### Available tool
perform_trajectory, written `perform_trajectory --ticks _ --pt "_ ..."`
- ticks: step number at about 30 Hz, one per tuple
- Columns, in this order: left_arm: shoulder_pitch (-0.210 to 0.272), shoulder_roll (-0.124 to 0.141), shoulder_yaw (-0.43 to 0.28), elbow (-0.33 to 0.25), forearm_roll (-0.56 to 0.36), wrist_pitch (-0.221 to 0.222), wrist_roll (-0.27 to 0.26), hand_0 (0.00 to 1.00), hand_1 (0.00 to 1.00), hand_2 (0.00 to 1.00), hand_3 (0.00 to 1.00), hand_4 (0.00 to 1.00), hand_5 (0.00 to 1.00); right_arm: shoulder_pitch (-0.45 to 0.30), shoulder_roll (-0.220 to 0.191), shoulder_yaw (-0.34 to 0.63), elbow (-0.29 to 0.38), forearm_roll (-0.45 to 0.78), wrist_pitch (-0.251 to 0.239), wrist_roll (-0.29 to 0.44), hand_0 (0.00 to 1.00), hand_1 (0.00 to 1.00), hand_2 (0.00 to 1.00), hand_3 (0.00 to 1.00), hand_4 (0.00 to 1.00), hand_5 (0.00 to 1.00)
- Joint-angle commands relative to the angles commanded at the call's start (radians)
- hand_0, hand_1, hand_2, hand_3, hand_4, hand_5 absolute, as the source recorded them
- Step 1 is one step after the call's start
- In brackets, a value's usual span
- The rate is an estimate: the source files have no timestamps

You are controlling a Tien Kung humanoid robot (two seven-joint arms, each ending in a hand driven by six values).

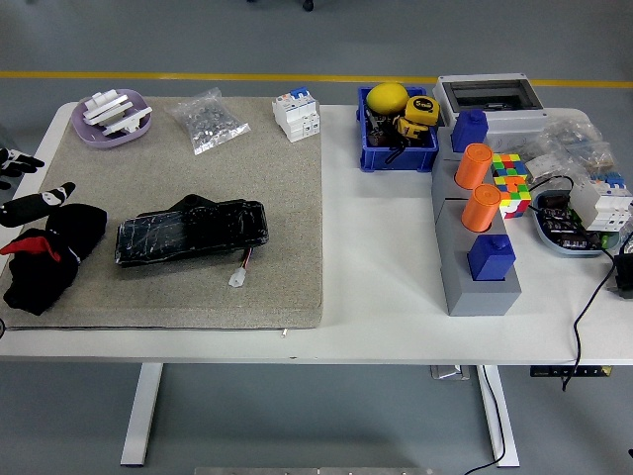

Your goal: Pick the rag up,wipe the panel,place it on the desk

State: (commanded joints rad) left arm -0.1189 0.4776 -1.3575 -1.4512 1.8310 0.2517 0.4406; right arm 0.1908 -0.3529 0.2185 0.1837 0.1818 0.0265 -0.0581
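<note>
Lying on the grey mat (pixel 188 188) near its left edge: black rag (pixel 47 259), bunched, with a red trim showing. Reaching in from the left: left hand (pixel 38 203), fingers extended and holding nothing, hovering over the rag's top edge. Sitting just right of the rag: black panel (pixel 191 231), trailing a white connector (pixel 237 278). Standing well apart at right: blue bin (pixel 398 148) and grey block (pixel 473 267) carrying orange cylinders (pixel 478 188).

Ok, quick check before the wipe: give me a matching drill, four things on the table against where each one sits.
Things:
1. black rag
2. black panel
3. blue bin
4. purple dish

Places:
A. far left corner of the mat
B. mat's left edge, under the left hand
C. middle of the mat
D. off the mat, right of its far corner

Pairs: 1-B, 2-C, 3-D, 4-A
</note>
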Motion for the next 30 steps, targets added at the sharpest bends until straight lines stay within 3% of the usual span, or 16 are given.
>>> perform_trajectory --ticks 13,22,23,28,29,30 --pt "-0.054 -0.034 0.066 0.143 0.017 -0.025 0.019 0.637 0.798 0.808 0.749 0.914 0.375 0.009 -0.006 0.010 0.000 -0.009 -0.003 0.002 0.710 0.495 0.632 0.617 0.998 0.552" --pt "-0.101 -0.039 0.144 0.235 0.000 -0.014 0.008 0.625 0.788 0.797 0.743 0.917 0.377 0.013 -0.010 0.038 -0.003 -0.025 -0.006 0.004 0.710 0.495 0.632 0.617 0.998 0.552" --pt "-0.109 -0.041 0.153 0.251 -0.001 -0.011 0.007 0.574 0.773 0.796 0.747 0.932 0.396 0.013 -0.009 0.045 -0.002 -0.030 -0.007 0.005 0.710 0.495 0.631 0.617 0.998 0.551" --pt "-0.145 -0.041 0.185 0.327 -0.033 -0.010 -0.004 0.574 0.773 0.796 0.747 0.932 0.396 0.012 -0.009 0.075 0.001 -0.058 -0.008 0.006 0.710 0.495 0.631 0.617 0.998 0.551" --pt "-0.152 -0.040 0.190 0.343 -0.041 -0.006 -0.008 0.479 0.699 0.782 0.695 0.929 0.394 0.012 -0.009 0.077 0.001 -0.061 -0.009 0.006 0.710 0.496 0.631 0.617 0.998 0.550" --pt "-0.160 -0.040 0.196 0.360 -0.050 0.000 -0.015 0.479 0.699 0.782 0.695 0.929 0.394 0.012 -0.008 0.078 0.001 -0.061 -0.009 0.007 0.710 0.496 0.631 0.617 0.998 0.550"
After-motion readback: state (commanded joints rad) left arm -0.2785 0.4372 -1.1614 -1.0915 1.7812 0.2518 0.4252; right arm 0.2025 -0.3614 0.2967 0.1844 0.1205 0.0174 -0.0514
